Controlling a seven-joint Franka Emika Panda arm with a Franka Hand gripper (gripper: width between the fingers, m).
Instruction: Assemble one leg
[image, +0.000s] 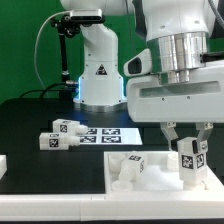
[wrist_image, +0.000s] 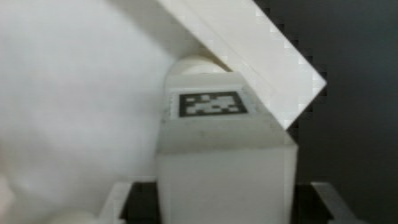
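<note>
- A black bench (image: 30, 110) fills the scene, with a green backdrop behind it and the arm's white base (image: 100, 72) at the back.
- A big flat white panel (image: 155, 180) with raised edges lies at the front, toward the exterior view's right.
- The marker board (image: 103, 132) lies flat mid-bench, apart from the panel.
- Two spare posts (image: 57, 138) lie on their sides just beside the marker board, on the exterior view's left. Another post (image: 134, 166) is on the panel.
- The leg (image: 187, 163) stands upright over the panel's right end. I cannot tell whether it is seated.
- The claw (image: 187, 148) is clenched on the leg, one finger on each opposite flat face.
- The leg looks like light, stiff plastic with smooth, likely slippery faces. A firm squeeze across the flats, high up, should keep the lower end free.
</note>
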